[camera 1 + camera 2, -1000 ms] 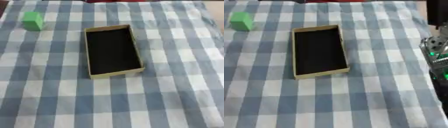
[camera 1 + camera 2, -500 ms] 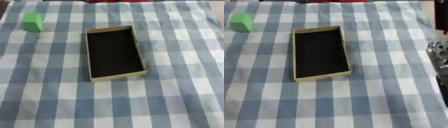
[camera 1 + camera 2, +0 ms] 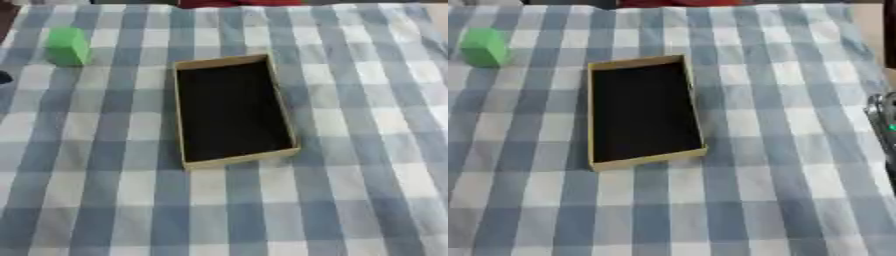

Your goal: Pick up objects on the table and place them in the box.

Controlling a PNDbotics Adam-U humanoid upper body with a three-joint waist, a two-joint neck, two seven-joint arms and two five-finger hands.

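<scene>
A green block (image 3: 68,46) stands on the checked cloth at the far left. An open tan cardboard box (image 3: 238,159) with a dark, empty inside lies in the middle, its long side running away from me. At the right edge of the right eye view shows a silver and black part of my right hand or wrist (image 3: 884,124) with a green light, well to the right of the box. A small dark shape (image 3: 4,77) pokes in at the left edge, just below the green block; it may be my left hand.
A blue and white checked cloth (image 3: 350,200) covers the table. A red thing (image 3: 232,3) lies along the far edge. Bare tan surface (image 3: 870,20) shows beyond the cloth's far right corner.
The right arm's part has drawn back toward the right edge and now shows less. A small dark shape has appeared at the left edge. Block and box have not moved.
</scene>
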